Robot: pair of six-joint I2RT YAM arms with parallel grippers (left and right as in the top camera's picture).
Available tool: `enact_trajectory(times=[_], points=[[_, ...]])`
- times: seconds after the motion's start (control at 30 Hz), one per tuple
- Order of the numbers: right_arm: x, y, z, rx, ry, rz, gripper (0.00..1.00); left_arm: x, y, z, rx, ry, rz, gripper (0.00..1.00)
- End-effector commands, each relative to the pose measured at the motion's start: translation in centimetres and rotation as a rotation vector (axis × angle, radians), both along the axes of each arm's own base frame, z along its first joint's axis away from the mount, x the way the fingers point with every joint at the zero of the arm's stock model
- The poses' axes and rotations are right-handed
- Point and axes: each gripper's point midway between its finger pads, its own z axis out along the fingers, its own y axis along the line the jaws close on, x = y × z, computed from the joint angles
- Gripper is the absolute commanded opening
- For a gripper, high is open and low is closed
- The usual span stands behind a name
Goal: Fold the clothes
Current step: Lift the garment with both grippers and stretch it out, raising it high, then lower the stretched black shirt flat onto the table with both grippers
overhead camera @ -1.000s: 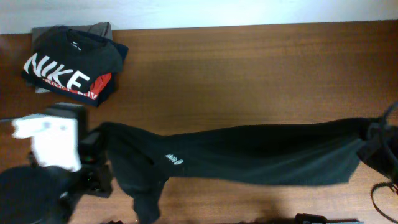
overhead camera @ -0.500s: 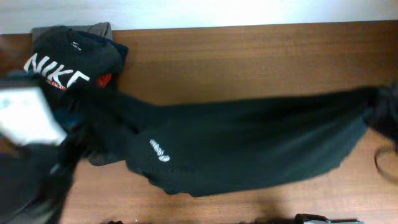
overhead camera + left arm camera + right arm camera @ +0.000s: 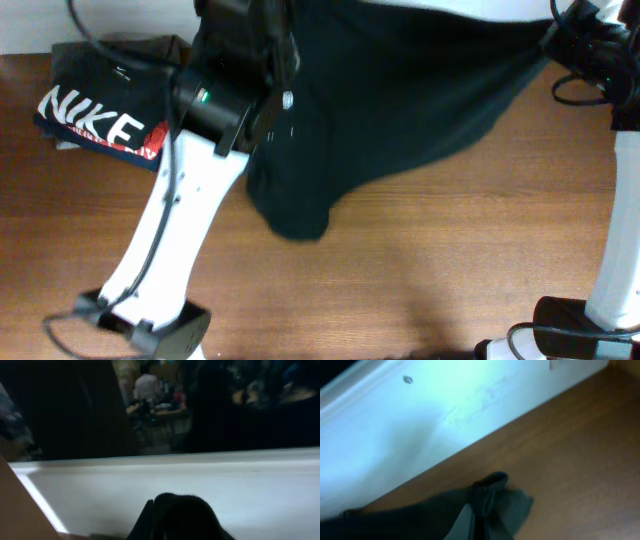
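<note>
The black top (image 3: pixel 400 90) with a small white print hangs stretched between both grippers, lifted above the far half of the table, with a lobe sagging down toward the middle (image 3: pixel 290 205). My left gripper (image 3: pixel 262 25) is shut on its left end at the top of the overhead view; black cloth bunches at the jaws in the left wrist view (image 3: pixel 182 520). My right gripper (image 3: pixel 560 30) is shut on its right end; a pinched fold of cloth shows in the right wrist view (image 3: pixel 487 497).
A folded stack with the black NIKE T-shirt (image 3: pixel 100 110) on top sits at the far left of the wooden table (image 3: pixel 420 260). The left arm (image 3: pixel 180 210) slants across the left side. The right arm (image 3: pixel 620 200) stands along the right edge. A white wall borders the far edge.
Both grippers have lifted the black top off the table and carried it toward the far edge. The left arm swung from the front left up to the far side.
</note>
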Motion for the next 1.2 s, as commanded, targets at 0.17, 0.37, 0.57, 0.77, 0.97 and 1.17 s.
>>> enact_trajectory(times=[0.17,0.37,0.57,0.77,0.97,1.17], points=[[-4.8,-2.6,6.6,-0.079,-0.115,-0.067,0.04,-4.7,3.6,7.0,0.093,-0.051,0.001,0.02],[-6.8,-2.3,0.0,-0.029,0.167,-0.062,0.07,-5.5,2.8,-3.9,-0.035,0.332,-0.063,0.07],[-8.8,-1.8,-8.1,0.038,0.524,-0.048,0.08,-7.2,-0.1,-16.0,-0.078,0.778,-0.166,0.08],[-10.0,-0.7,-16.4,0.115,0.786,0.008,0.08,-9.0,-1.1,-26.5,-0.055,1.121,-0.145,0.09],[-12.1,0.2,-23.0,0.165,0.960,0.048,0.09,-11.5,-0.6,-32.5,-0.042,1.313,-0.096,0.09],[-14.3,0.9,-27.6,0.205,1.073,0.061,0.08,-14.4,-1.2,-35.9,-0.080,1.477,-0.131,0.08]])
